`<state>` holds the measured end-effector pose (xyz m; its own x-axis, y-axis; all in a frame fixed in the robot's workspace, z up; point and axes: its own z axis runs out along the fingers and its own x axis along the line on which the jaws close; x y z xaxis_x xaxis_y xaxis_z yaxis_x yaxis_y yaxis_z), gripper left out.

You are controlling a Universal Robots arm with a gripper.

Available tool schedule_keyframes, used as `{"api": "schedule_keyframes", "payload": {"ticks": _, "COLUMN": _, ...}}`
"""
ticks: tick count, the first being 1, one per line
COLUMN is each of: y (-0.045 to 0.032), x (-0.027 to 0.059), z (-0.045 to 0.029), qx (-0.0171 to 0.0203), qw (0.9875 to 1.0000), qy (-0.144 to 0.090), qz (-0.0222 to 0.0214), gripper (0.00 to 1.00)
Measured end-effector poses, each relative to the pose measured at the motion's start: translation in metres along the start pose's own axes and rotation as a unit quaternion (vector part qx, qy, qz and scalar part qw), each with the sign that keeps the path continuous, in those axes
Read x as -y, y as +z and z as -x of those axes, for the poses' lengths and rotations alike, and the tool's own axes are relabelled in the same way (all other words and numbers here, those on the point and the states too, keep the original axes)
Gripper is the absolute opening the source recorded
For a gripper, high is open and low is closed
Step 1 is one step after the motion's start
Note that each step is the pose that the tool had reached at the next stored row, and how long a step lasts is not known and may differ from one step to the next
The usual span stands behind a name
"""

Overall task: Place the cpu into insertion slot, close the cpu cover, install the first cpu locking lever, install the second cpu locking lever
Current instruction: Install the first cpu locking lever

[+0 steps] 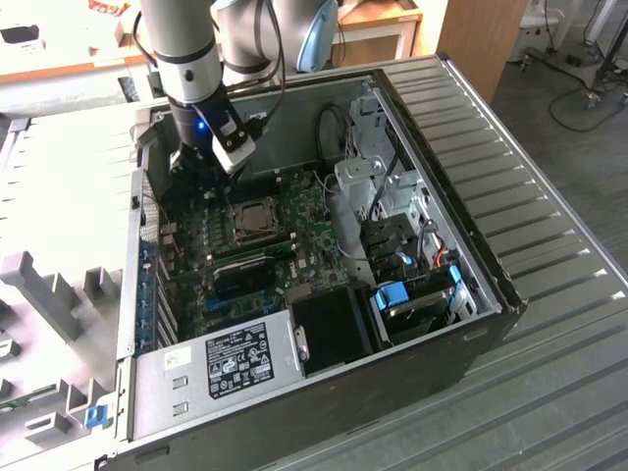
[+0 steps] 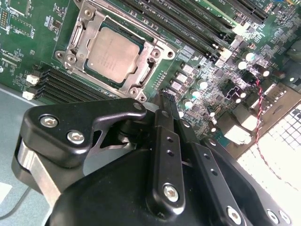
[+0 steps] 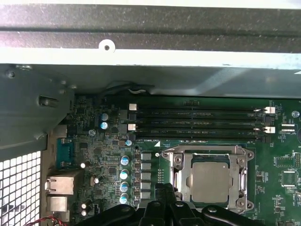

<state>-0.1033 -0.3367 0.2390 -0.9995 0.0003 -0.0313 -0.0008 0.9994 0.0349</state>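
1. Closed tip to tip at the gripper (image 2: 163,100), with nothing held.
2. Just ahead of the jaws and a little to one side, not touching: the cpu (image 2: 112,52), lying flat inside the insertion slot (image 2: 129,34).
3. Square, so no long axis to line up with.
4. Around the cpu, lowered onto the slot: the cpu cover (image 2: 149,63), with the chip's metal top showing through its window.
5. Cannot tell whether the levers along the cover's sides are hooked.
6. Beyond the slot from the jaws: empty memory slots (image 3: 197,122) on the motherboard (image 3: 108,160).
7. Farthest out, enclosing the board: the computer case (image 1: 442,196).
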Motion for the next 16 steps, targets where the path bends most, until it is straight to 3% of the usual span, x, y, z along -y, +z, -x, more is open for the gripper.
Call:
{"api": "schedule_keyframes", "payload": {"ticks": 10, "y": -0.0003, "x": 0.0, "z": -0.0003, "qx": 0.0, "qw": 1.0, "qy": 0.0, "qz": 0.0001, "gripper": 0.1}}
{"api": "schedule_keyframes", "payload": {"ticks": 16, "y": -0.0048, "x": -0.0002, "z": -0.0002, "qx": 0.0, "qw": 1.0, "qy": 0.0, "qz": 0.0001, "gripper": 0.1}}
